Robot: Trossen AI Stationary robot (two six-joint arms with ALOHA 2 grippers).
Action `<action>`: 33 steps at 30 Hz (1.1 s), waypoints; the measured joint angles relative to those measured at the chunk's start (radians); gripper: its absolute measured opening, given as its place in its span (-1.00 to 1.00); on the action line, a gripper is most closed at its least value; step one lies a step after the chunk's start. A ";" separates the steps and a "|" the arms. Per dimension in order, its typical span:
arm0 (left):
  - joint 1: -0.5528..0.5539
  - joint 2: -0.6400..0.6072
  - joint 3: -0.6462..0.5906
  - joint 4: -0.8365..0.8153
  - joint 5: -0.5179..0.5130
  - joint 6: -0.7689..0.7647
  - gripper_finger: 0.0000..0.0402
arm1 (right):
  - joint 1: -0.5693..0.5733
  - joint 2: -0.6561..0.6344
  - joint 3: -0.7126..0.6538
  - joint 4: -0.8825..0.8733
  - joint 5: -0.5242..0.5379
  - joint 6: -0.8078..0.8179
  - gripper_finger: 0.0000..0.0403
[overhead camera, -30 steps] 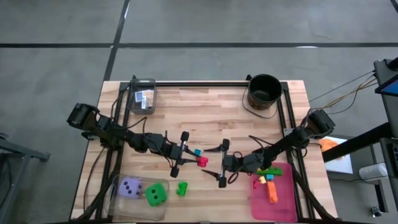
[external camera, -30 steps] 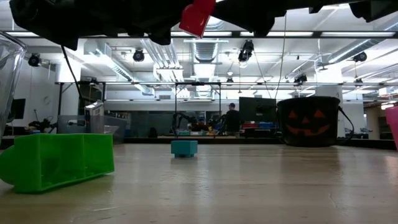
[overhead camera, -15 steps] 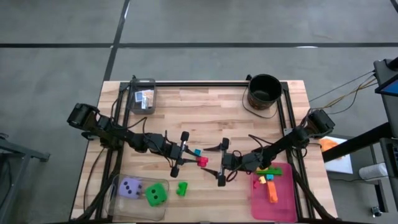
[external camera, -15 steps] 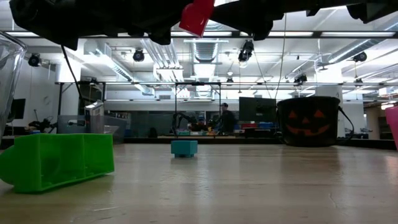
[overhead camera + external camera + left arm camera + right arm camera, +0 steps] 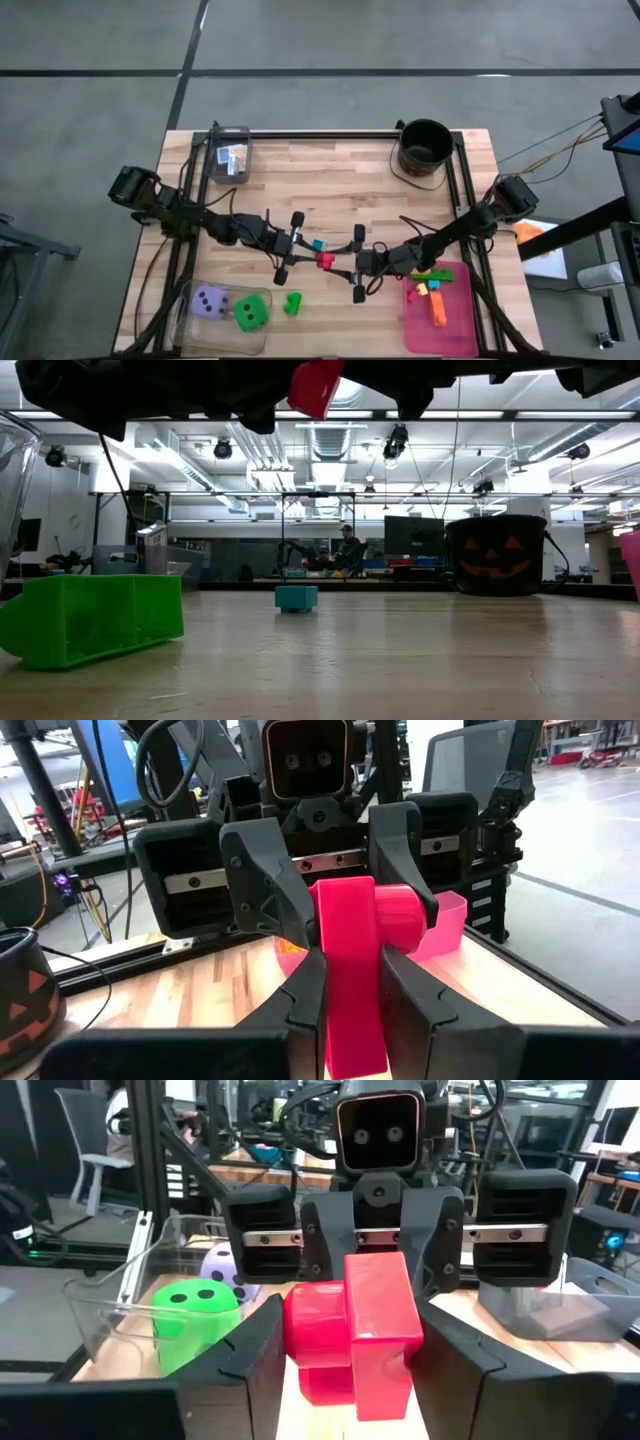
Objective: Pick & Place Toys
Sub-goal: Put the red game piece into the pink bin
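Left tool (image 5: 287,247): over the middle of the surface (image 5: 340,180), fingers pinched narrow on the red brick (image 5: 326,260); left wrist view shows both fingers (image 5: 305,995) pressed against the brick's sides.
Right tool (image 5: 358,263): faces the left tool from 3 o'clock, fingers closed on the same brick; right wrist view shows the brick between the fingers (image 5: 255,1350).
Red brick: held off the surface, seen high in the low view (image 5: 316,384); between the two tools.
Teal brick (image 5: 316,244): on the surface just at 11 o'clock of the red brick, apart from both tools.
Green brick (image 5: 292,302): on the surface at 7 o'clock of the red brick, just beside the clear bin (image 5: 190,298).
Clear bin contents: purple die (image 5: 209,301) and green die (image 5: 250,314), side by side.
Pink tray (image 5: 455,325): at 4 o'clock of the surface, holds several small bricks, green, orange, yellow, red.
Black bucket (image 5: 425,147): at 1 o'clock of the surface.
Small clear box (image 5: 231,152): at 11 o'clock, cards inside.
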 joint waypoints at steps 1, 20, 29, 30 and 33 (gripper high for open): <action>0.000 0.000 0.000 0.000 0.000 0.000 -0.71 | -0.001 0.000 0.000 0.000 -0.004 0.000 -0.19; -0.001 -0.011 -0.002 -0.077 0.018 0.027 0.20 | 0.004 -0.001 0.000 -0.003 -0.004 -0.005 -0.19; -0.001 -0.146 -0.002 -0.338 0.006 0.049 0.59 | 0.010 -0.001 -0.001 -0.043 -0.014 -0.003 -0.20; 0.001 -0.167 -0.002 -0.375 0.002 0.051 0.59 | 0.010 -0.001 -0.001 -0.061 -0.024 0.009 -0.20; 0.002 -0.226 -0.004 -0.491 -0.030 0.057 0.58 | 0.010 -0.001 -0.001 -0.120 -0.036 0.052 -0.20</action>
